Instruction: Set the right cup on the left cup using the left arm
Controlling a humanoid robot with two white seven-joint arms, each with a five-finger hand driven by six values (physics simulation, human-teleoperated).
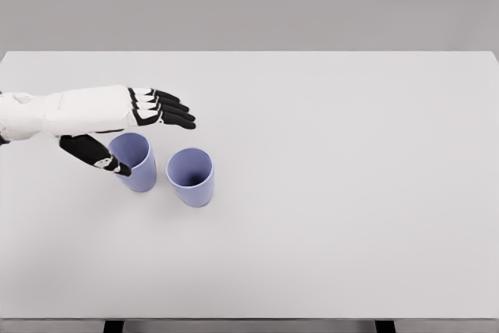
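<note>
White table [327, 232], grey backdrop. Two lilac cups are shown upright, nearly touching, at left; the left hand [129, 126] is held spread over the left cup [135, 163], grasping nothing. The right cup [191, 178] may be toppled by a sideways reach. Ample open room is left rightward.

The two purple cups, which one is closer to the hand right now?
The left cup. The left hand hangs open just above it, thumb by its rim, while the right cup stands apart, clear of the fingers.
</note>
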